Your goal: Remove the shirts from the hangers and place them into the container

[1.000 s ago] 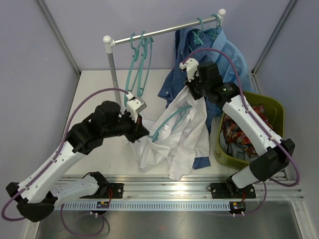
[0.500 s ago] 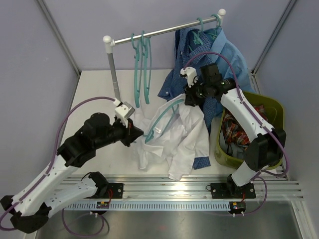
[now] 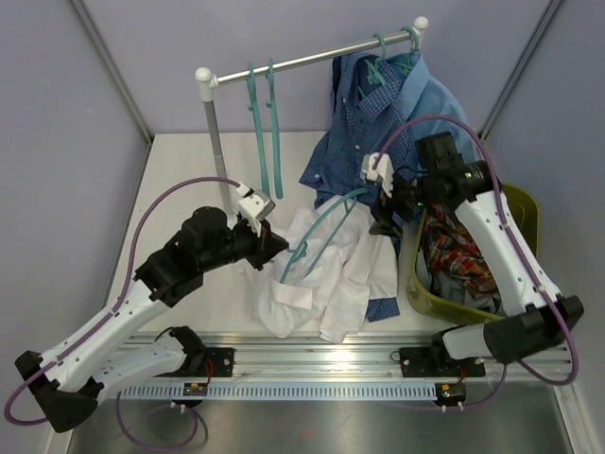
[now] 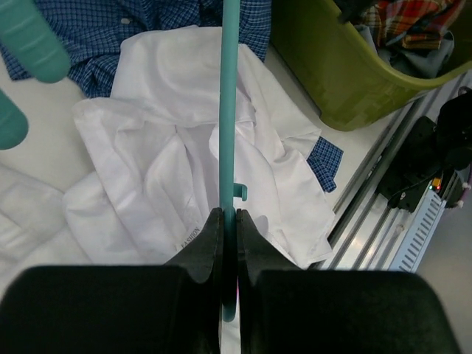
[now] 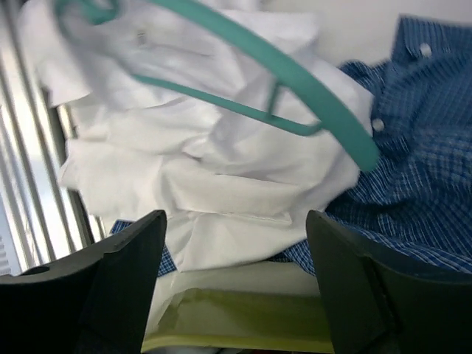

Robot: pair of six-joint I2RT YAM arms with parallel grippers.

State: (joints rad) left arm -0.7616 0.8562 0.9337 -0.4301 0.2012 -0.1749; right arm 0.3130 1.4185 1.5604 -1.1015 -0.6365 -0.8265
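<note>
Since a second before, the right gripper [image 3: 386,216] had let go of the white shirt [image 3: 331,274] and swung toward the front of the table. The shirt had sunk lower onto the table [image 3: 180,170]. The left arm had shifted a little too, still clamped on the hanger [image 3: 317,236].

In its wrist view the right gripper [image 5: 236,221] had its jaws spread wide with nothing between them. Below them lay the white shirt [image 5: 221,177], with the hanger [image 5: 295,74] curving across it and the checked shirt [image 5: 420,169] off to the right. A strip of the basket [image 5: 221,328] showed along the bottom edge.

The left gripper [image 3: 272,241] had its jaws pressed together on the hanger's thin bar. Its own camera showed the left gripper [image 4: 228,217] pinching the hanger [image 4: 229,110], which ran straight up over the white shirt [image 4: 184,147].

The white shirt lay crumpled on the table between the two arms, just beside the basket [image 4: 332,66] and not in it. Whether the hanger was still threaded through it could not be told.

The plaid shirt [image 3: 458,255] lay inside the basket. On the rail [image 3: 312,59] two empty hangers [image 3: 263,123] hung at the left. The checked shirt [image 3: 350,123] and the light blue shirt [image 3: 444,95] hung at the right. The checked shirt's tail trailed down to the table and touched the white shirt.
</note>
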